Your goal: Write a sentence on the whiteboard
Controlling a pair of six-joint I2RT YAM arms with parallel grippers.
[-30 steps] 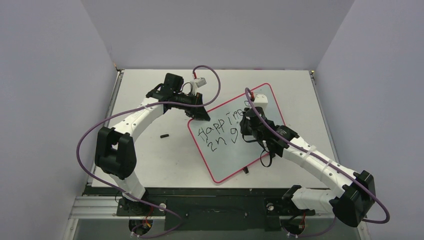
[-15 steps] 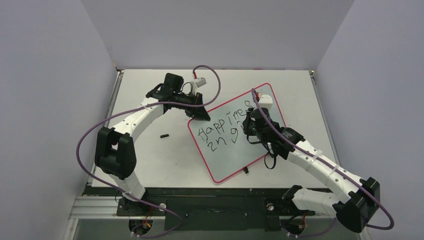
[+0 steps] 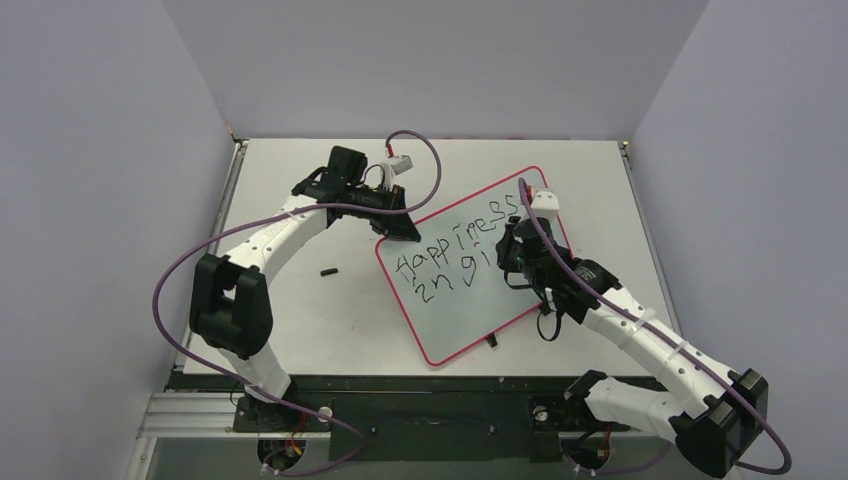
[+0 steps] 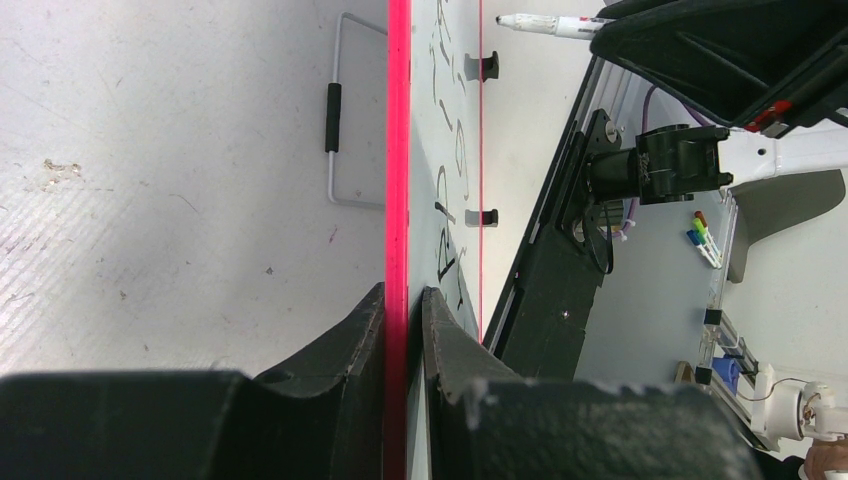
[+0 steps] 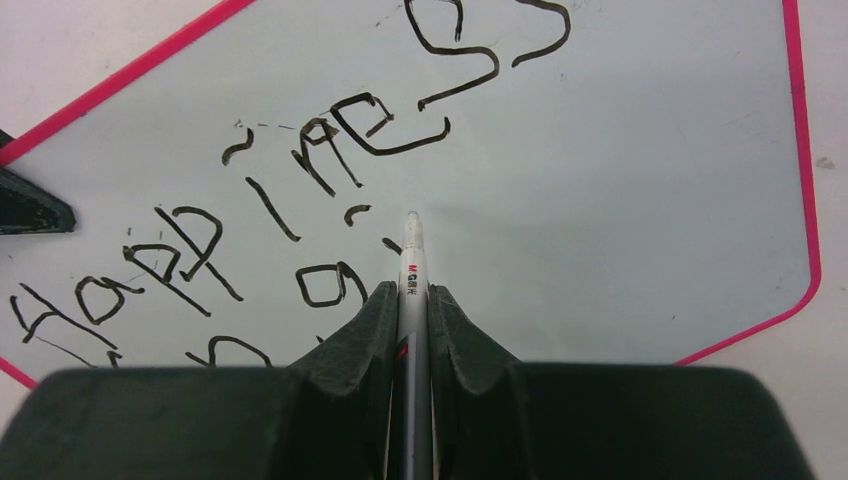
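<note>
- The whiteboard is held up at a slant over the table, centre-right of the top view. It is turned so that its long axis runs from lower left to upper right.
- The sentence is seen as two slanted black lines on the board's upper-left half: "Happiness" above, "in gi" below. The lower line is judged unfinished.
- A marker is clamped in the right gripper, whose jaws are closed tight on the barrel. In the right wrist view its long axis runs straight up the frame.
- The tip is placed just right of the last strokes of the lower line, under the "e" of the upper one. Whether the tip touches the board cannot be told.
- Key relation: blank board lies right and upper right of the tip in the right wrist view. The coming letters are judged to go that way, parallel to the upper line.
- The board's red rim is pinched by the left gripper at the upper-left corner in the top view, its jaws nearly closed. This is judged to be a steadying hold.
- The right arm is much the nearer to the writing spot; the left gripper is well apart from the tip.
- A small black object lies untouched on the table, left of the board.
</note>
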